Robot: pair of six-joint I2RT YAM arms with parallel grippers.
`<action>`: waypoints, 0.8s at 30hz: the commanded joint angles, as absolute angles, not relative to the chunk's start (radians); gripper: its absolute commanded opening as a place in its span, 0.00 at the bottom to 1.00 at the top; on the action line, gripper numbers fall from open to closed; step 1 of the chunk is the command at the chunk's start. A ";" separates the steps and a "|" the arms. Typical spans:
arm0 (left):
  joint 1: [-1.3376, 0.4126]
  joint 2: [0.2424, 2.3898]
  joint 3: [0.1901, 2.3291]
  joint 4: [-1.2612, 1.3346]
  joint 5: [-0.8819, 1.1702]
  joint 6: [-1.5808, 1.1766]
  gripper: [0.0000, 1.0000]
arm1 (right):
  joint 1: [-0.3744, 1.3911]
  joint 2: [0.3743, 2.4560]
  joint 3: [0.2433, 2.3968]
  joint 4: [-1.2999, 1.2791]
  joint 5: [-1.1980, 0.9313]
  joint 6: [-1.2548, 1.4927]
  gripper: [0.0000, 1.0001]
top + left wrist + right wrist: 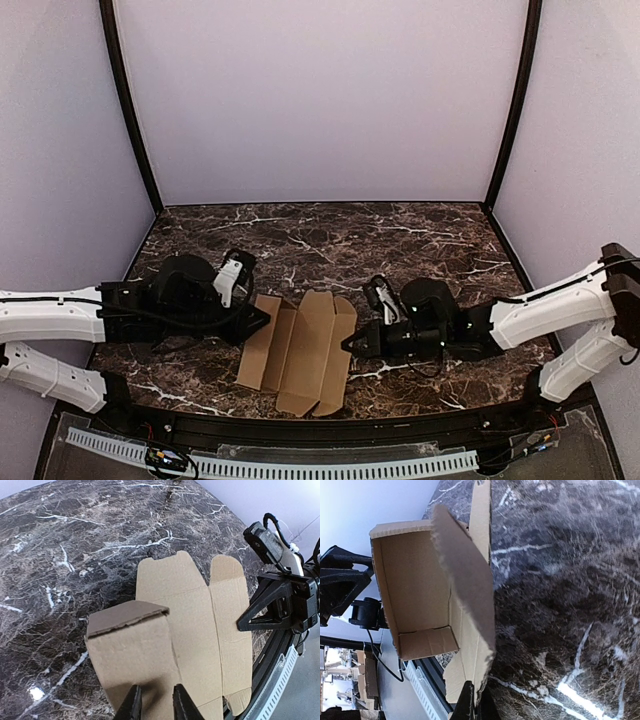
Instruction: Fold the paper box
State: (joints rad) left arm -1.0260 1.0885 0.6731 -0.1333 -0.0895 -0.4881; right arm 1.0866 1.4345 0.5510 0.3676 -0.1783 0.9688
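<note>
Right gripper [474, 702] fingers were clenched tight on the right edge panel of the paper box [300, 352], panel tipped up off the marble table [330, 240]. Left gripper [155, 689] fingers sat narrow, over the left panel, which was also raised, end flap bent over. Box was partly folded at front-centre of the table, between both grippers. Step looked like the first side folds, early in task. Next move likely needs both panels swung inward along the creases without the box sliding.
</note>
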 commanded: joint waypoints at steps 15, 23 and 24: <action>-1.031 0.748 0.749 -0.334 -0.320 -0.380 0.26 | 0.999 1.376 1.247 -0.610 -0.045 0.193 0.00; -1.029 0.719 0.732 -0.323 -0.355 -0.367 0.26 | 1.036 1.477 1.487 -0.867 0.150 -0.114 0.00; -1.029 0.718 0.732 -0.322 -0.361 -0.364 0.26 | 1.049 1.489 1.510 -0.897 0.205 -0.153 0.00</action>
State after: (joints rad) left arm -1.0260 0.7315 0.7490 -0.2962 -0.3256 -0.3866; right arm 1.0134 1.4502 1.4307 -0.7162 0.0273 0.0692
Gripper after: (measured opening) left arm 0.262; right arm 0.006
